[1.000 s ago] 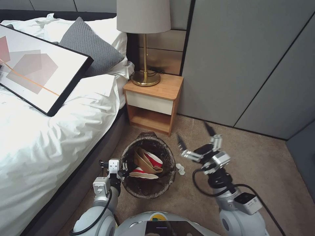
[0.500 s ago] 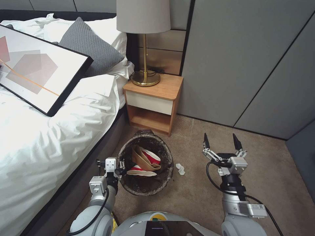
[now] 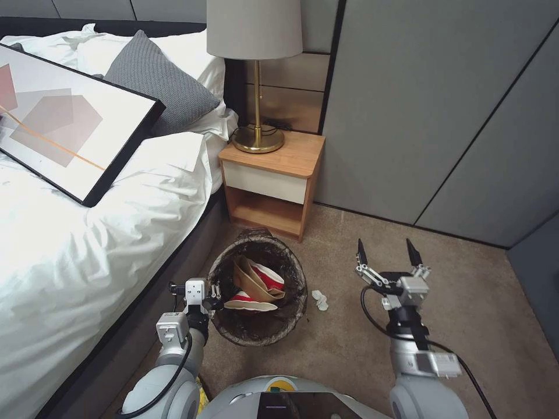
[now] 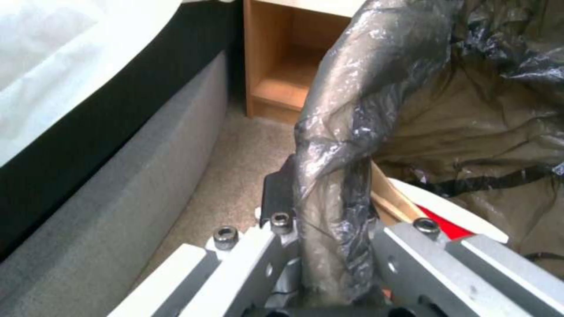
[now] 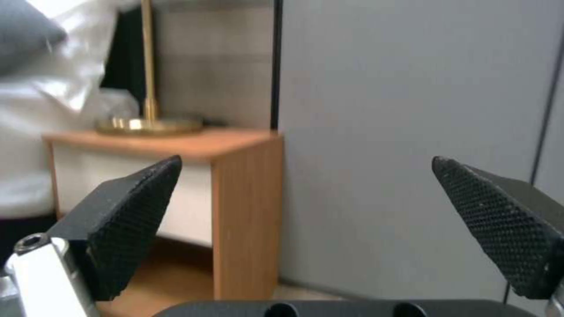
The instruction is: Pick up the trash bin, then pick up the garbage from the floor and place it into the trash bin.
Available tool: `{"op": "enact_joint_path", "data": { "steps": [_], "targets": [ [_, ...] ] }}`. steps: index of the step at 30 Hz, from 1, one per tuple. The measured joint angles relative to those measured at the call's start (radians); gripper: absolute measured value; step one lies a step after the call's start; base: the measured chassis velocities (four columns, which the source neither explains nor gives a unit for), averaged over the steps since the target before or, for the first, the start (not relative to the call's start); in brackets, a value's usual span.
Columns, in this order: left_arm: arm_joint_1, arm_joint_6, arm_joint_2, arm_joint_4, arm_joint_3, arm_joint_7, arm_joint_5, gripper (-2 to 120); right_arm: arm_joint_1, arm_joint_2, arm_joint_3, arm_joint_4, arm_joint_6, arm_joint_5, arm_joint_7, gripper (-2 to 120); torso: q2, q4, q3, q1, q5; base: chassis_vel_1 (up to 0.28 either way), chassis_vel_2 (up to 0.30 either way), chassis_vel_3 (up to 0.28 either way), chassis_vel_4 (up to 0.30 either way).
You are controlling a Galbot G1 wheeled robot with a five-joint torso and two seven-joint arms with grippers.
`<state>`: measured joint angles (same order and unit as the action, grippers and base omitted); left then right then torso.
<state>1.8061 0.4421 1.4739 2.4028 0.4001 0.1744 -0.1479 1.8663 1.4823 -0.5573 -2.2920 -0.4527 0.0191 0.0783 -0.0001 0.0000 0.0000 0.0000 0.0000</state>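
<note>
The trash bin (image 3: 256, 331), round with a dark liner over its rim, sits on the carpet between the bed and my right arm. Crushed red-and-white cups (image 3: 259, 291) and a tan paper bag (image 3: 247, 279) lie inside it. My left gripper (image 3: 216, 301) is shut on the bin's near-left rim; the left wrist view shows the liner-covered rim (image 4: 341, 145) pinched in that gripper (image 4: 329, 220). A piece of garbage, a small white tissue (image 3: 319, 299), lies on the floor just right of the bin. My right gripper (image 3: 387, 254) is open and holds nothing, right of the tissue, fingers pointing toward the wall.
The bed (image 3: 87, 244) runs along the left. A wooden nightstand (image 3: 273, 180) with a brass lamp (image 3: 256, 137) stands just behind the bin. Grey wall panels (image 3: 437, 116) close off the back right. Open carpet (image 3: 477, 302) lies on the right. The right wrist view faces the nightstand (image 5: 235, 176).
My right gripper swung away from the bin to the right and turned its open fingers toward the wall. The bin and my left gripper shifted slightly left.
</note>
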Motion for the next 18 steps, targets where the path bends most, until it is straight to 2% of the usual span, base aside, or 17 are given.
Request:
{"op": "enact_joint_path", "data": {
  "steps": [2,4,5,8,9,11,16,18],
  "targets": [
    [0.001,0.000,0.000,0.001,0.000,0.000,0.000,0,-0.018,-0.007,-0.005,0.005,0.035,0.004,0.000,100,0.000,-0.0001,0.000,0.000,0.0000,0.000,0.000,0.000,0.000],
    [0.002,0.000,-0.003,0.005,0.000,0.001,0.000,0,-0.081,-0.036,-0.006,0.035,0.139,0.031,0.010,100,0.000,-0.0002,0.000,0.000,0.0001,0.000,0.000,0.000,0.000],
    [0.002,0.000,-0.003,0.005,0.000,0.001,0.000,0,-0.081,-0.036,-0.006,0.035,0.139,0.031,0.010,100,0.000,-0.0002,0.000,0.000,0.0001,0.000,0.000,0.000,0.000],
    [0.005,0.002,-0.004,0.009,0.000,0.003,0.001,0,-0.192,-0.109,0.029,0.116,0.396,0.192,0.009,100,0.000,0.0002,0.000,0.000,0.0000,0.000,0.000,0.000,0.000],
    [0.005,0.002,-0.004,0.009,0.000,0.003,0.001,0,-0.192,-0.109,0.029,0.116,0.396,0.192,0.009,100,0.000,0.0002,0.000,0.000,0.0000,0.000,0.000,0.000,0.000],
    [0.008,0.003,-0.005,0.010,0.000,0.003,0.002,0,-0.258,-0.135,0.053,0.212,0.507,0.264,0.003,100,0.000,-0.0001,0.000,0.000,0.0001,0.000,0.000,0.000,0.000],
    [0.010,0.007,-0.005,0.011,0.000,0.004,0.004,0,-0.393,-0.156,0.099,0.438,0.609,0.330,-0.058,100,0.000,0.0001,0.000,0.000,0.0002,0.000,0.000,0.000,0.000],
    [0.010,0.007,-0.005,0.011,0.000,0.004,0.004,0,-0.405,-0.156,0.103,0.458,0.617,0.333,-0.062,100,0.000,0.0001,0.000,0.000,0.0002,0.000,0.000,0.000,0.000]
  ]
}}
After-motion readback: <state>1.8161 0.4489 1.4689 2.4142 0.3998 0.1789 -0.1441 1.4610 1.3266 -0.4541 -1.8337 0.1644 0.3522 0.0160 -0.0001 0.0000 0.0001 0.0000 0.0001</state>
